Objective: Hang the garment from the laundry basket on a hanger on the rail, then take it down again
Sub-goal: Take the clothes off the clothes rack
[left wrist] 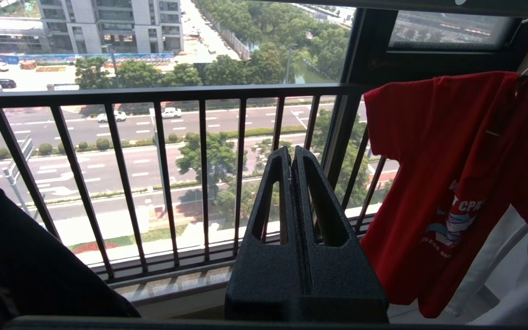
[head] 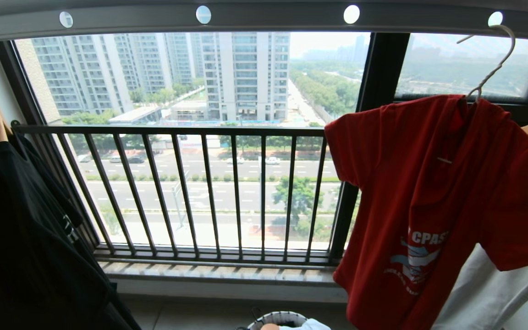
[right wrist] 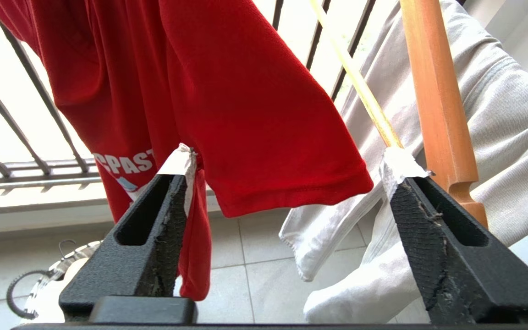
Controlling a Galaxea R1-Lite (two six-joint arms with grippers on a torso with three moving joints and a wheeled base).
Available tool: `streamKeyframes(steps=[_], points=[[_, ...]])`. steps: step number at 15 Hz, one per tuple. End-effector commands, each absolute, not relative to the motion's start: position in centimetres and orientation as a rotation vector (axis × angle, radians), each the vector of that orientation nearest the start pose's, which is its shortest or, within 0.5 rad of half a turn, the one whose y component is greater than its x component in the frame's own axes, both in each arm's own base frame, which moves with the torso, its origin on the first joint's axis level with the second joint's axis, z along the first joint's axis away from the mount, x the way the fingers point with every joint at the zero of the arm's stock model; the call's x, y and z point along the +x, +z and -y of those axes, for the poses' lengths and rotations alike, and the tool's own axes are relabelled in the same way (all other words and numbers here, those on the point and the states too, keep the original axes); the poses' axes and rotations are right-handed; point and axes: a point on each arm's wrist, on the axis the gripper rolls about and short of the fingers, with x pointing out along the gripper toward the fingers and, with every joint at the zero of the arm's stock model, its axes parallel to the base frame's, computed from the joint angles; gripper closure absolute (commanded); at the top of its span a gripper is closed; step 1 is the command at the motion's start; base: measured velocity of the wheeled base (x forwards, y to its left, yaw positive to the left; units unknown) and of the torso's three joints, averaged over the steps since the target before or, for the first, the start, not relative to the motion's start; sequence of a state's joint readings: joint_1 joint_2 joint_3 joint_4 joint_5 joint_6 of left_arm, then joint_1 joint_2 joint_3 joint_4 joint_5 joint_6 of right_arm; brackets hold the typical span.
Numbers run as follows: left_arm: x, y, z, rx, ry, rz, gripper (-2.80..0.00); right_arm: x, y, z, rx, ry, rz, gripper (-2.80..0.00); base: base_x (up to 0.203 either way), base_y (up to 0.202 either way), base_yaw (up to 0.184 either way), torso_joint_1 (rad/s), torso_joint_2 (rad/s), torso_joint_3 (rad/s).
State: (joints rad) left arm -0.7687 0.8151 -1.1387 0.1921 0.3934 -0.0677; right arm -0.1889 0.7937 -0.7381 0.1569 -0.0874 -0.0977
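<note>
Red T-shirt on the rail, hung and ready to come down

Largest first: we list the grey rail point(head: 264, 20) overhead, its round holes in a row; under its right end the red T-shirt point(head: 433, 201) hangs on the white wire hanger point(head: 491, 68), whose hook sits at a hole there, with pale trousers by a wooden hanger point(right wrist: 438, 96) just beside it and a black shirt point(head: 21, 238) well apart at the left. The basket point(head: 277, 319) stands on the floor below. Our right gripper point(right wrist: 287, 183) sits below the red sleeve, fingers apart, holding nothing; our left gripper point(left wrist: 293, 158) is pressed together and idle before the window bars. For taking it down, we judge it best to grasp the hanger's neck, not cloth, and lift the hook clear before drawing away.
</note>
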Motion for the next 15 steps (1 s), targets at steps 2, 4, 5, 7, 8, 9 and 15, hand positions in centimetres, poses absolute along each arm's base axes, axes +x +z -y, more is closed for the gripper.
streamKeyframes(steps=[2,4,5,7,8,9,15], points=[[3.5,35.4,2.2,-0.127,-0.375,0.077,0.00,4.1,25.8,1.0,-0.092,-0.267,-0.144,0.00,0.000,0.000,0.000,0.000,0.00,0.000],[3.5,35.0,2.2,-0.100,-0.374,0.071,0.00,3.3,26.0,0.8,-0.093,-0.253,-0.107,0.00,0.000,0.000,0.000,0.000,0.00,0.000],[3.4,35.0,2.1,-0.103,-0.369,0.073,0.00,3.0,26.1,0.7,-0.094,-0.244,-0.095,0.00,0.000,0.000,0.000,0.000,0.00,0.000],[2.8,34.6,1.5,-0.105,-0.370,0.079,0.00,1.4,26.6,0.3,-0.098,-0.207,-0.022,0.00,0.000,0.000,0.000,0.000,0.00,0.000],[2.6,34.1,1.3,-0.102,-0.353,0.076,0.00,0.8,26.7,0.2,-0.100,-0.191,0.001,0.00,0.000,0.000,0.000,0.000,0.00,0.000],[2.7,33.4,1.1,-0.090,-0.307,0.063,0.00,0.2,26.6,0.0,-0.099,-0.160,0.016,0.00,0.000,0.000,0.000,0.000,0.00,0.000],[0.6,28.1,-0.7,-0.052,0.077,0.030,0.00,-4.4,24.2,-1.3,0.016,0.026,0.011,0.00,0.000,0.000,0.000,0.000,0.00,0.000]])
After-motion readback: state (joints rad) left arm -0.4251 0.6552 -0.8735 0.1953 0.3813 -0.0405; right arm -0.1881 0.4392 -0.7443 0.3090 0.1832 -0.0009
